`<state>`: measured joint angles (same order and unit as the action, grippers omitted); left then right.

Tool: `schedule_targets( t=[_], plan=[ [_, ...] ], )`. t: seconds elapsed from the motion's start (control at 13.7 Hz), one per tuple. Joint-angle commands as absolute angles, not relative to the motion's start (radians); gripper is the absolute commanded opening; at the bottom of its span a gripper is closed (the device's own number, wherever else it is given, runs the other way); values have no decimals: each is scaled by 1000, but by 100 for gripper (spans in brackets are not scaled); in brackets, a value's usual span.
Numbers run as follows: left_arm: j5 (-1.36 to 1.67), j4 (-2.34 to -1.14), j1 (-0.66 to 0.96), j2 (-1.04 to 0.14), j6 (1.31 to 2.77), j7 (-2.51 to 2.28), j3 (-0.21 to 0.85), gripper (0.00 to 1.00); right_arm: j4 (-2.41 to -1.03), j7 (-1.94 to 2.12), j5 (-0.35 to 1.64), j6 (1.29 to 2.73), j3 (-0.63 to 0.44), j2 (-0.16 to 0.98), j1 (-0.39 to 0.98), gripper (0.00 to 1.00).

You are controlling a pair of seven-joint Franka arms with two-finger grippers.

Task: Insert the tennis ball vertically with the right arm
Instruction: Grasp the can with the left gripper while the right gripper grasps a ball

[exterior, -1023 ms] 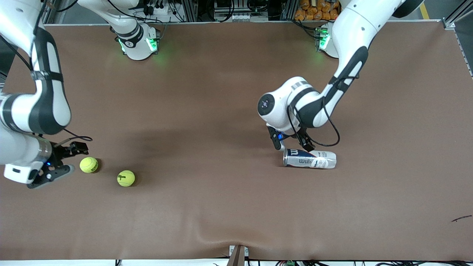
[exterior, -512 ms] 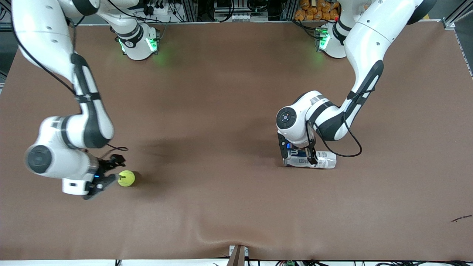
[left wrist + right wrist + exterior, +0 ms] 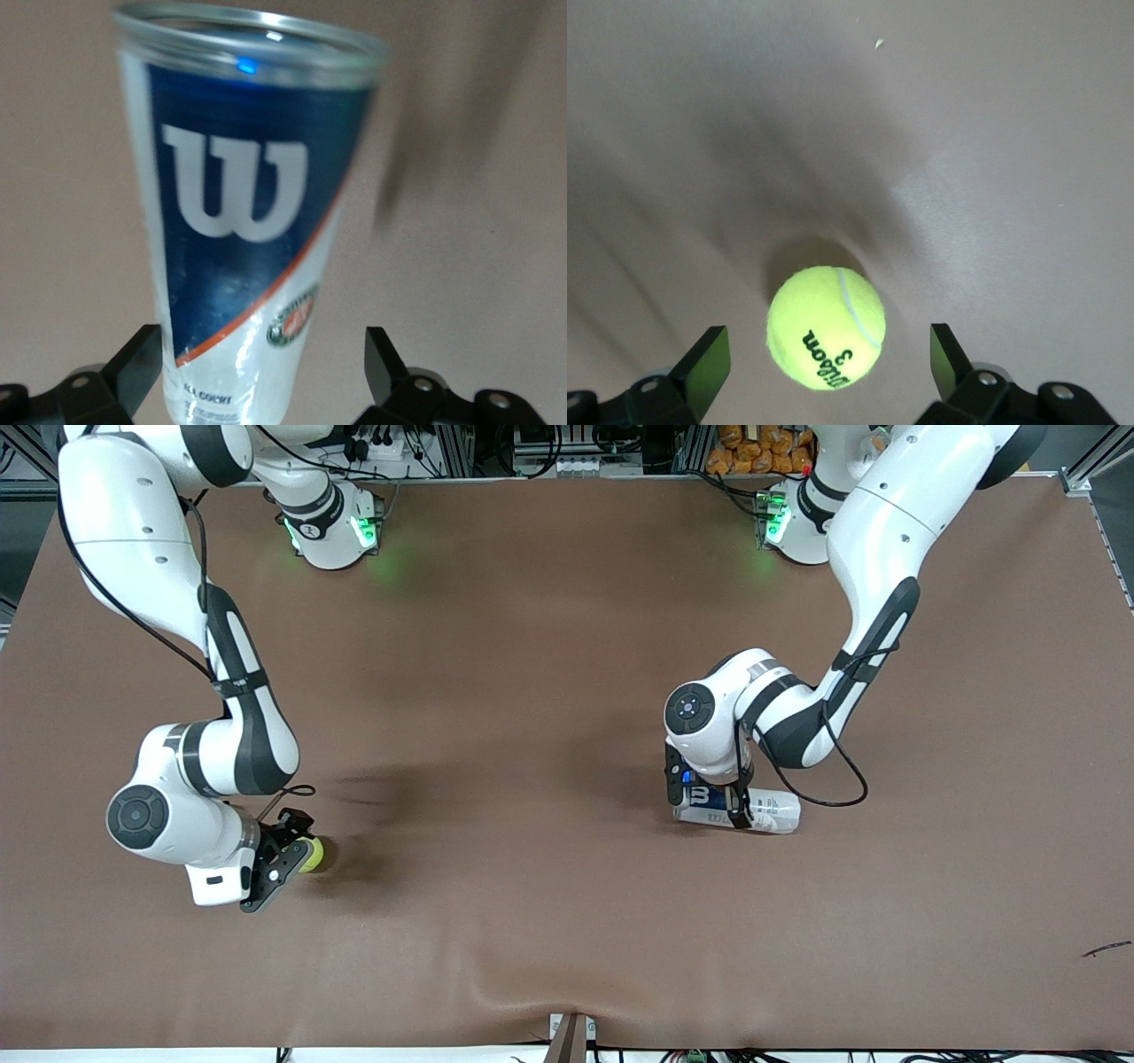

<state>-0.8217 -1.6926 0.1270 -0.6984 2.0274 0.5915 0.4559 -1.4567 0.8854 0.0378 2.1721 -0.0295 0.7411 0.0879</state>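
Tennis ball (image 3: 826,328) on brown table (image 3: 532,691), toward right arm's end, well apart from the can (image 3: 244,239). Right gripper (image 3: 285,854) low over ball, fingers wide apart either side, not gripping. Can lies on its side; left gripper (image 3: 709,797) straddles it, fingers spread, no grip.

The right arm comes down from its base in a long bend, its wrist turned low over the worktop at its own end. The right claw (image 3: 285,856) points downward with its fingers (image 3: 702,365) spread wide, a ball (image 3: 826,328) between them, untouched. The left arm folds at the elbow and drops its wrist steeply. The left claw (image 3: 709,793) is down low, its fingers (image 3: 381,361) wide apart on either side of a can (image 3: 244,221), a gap showing on one side only.
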Motion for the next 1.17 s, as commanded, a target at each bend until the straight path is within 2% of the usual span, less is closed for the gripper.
schedule_targets(
  t=[0.0,0.8,1.1],
  plan=[
    [-841,-1672,120,-735,2046,617,462,100,-1439,946,72,2195,-23,772,75,100],
    [-900,-1672,84,-773,2132,692,462,100,-1445,1011,92,2195,-23,811,78,100],
    [-908,-1671,83,-779,2146,716,462,88,-1445,1012,107,2195,-23,813,77,100]
  ],
)
